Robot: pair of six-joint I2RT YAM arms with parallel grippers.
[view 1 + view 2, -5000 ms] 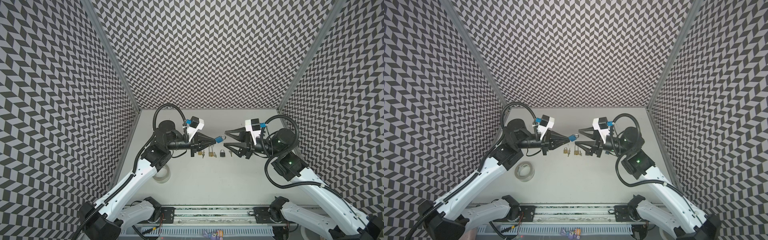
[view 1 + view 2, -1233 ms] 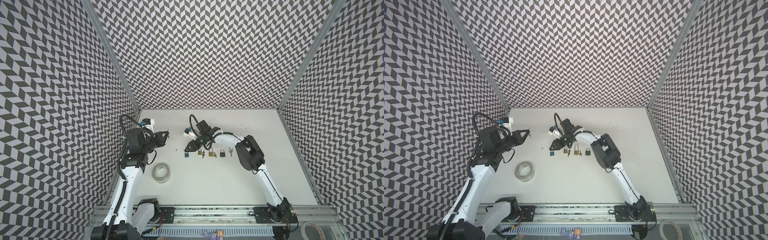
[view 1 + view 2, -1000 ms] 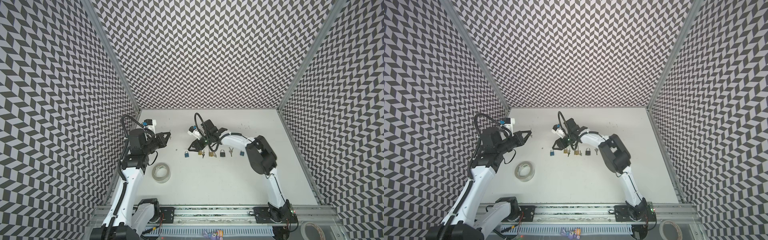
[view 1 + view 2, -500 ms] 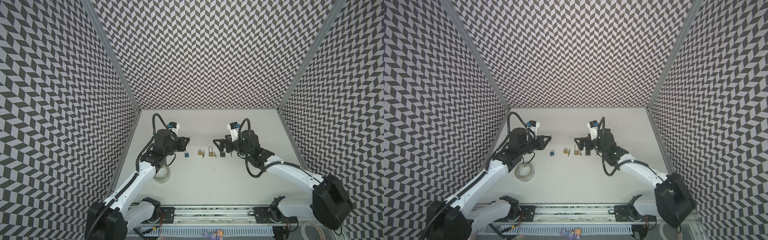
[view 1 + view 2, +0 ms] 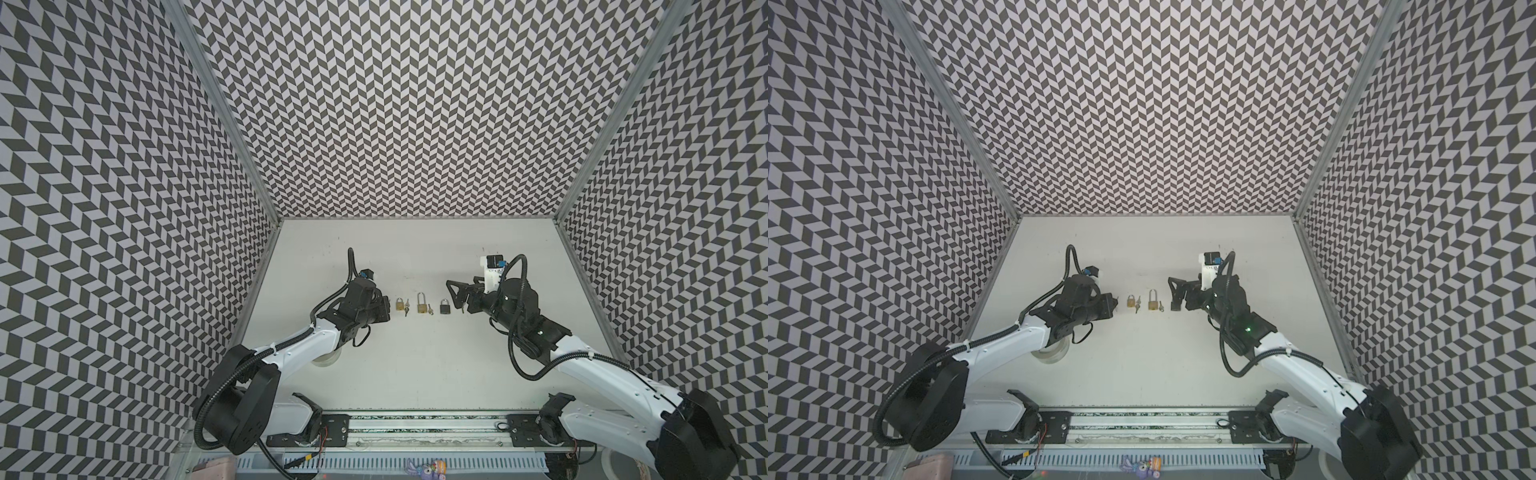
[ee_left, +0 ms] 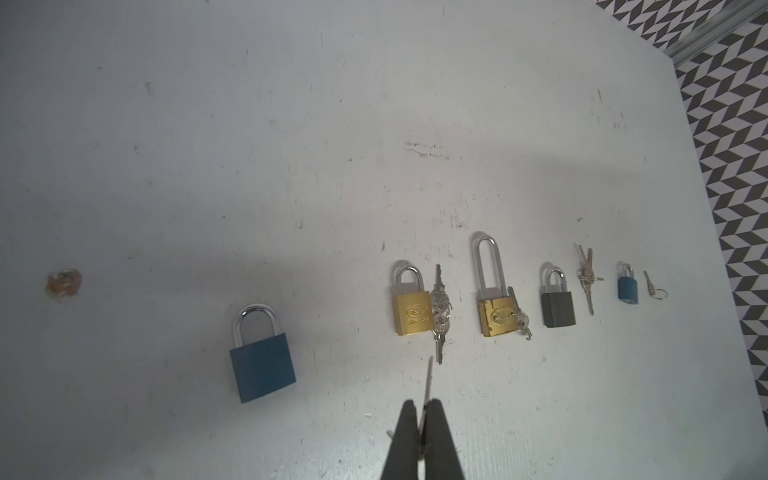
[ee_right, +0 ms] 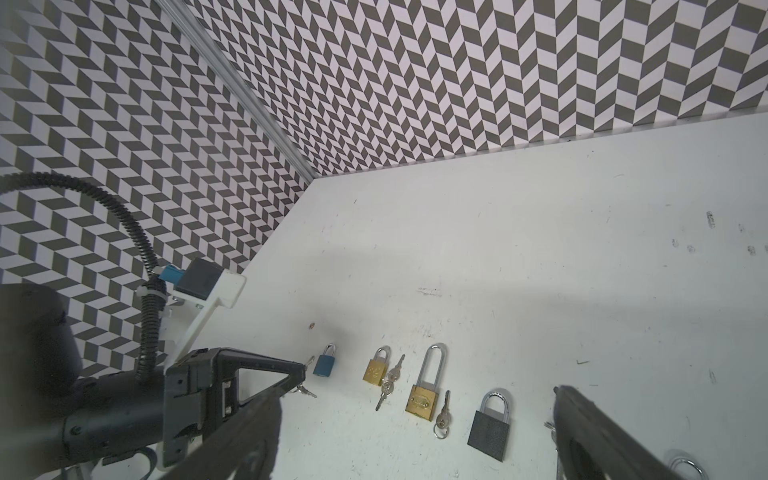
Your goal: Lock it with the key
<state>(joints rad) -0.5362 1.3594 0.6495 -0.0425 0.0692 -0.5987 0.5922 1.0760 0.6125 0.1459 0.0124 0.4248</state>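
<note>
Left gripper (image 6: 423,402) pinches the key (image 6: 427,382); right gripper (image 5: 456,296) gapes wide, holding nothing.
Against half a second ago, the left gripper has slid rightward and now hides the blue padlock (image 6: 262,365) in both top views; it lies flat mid-worktop (image 5: 415,374), at the row's left end. Brass padlock (image 5: 399,305), long-shackle padlock (image 5: 421,308) and grey padlock (image 5: 444,307) have not moved. The right gripper has backed toward the right edge.

Both arms (image 5: 299,357) have white shells, black joints and ribbed black cables; the right gripper (image 5: 456,296) has black triangular fingers.
</note>
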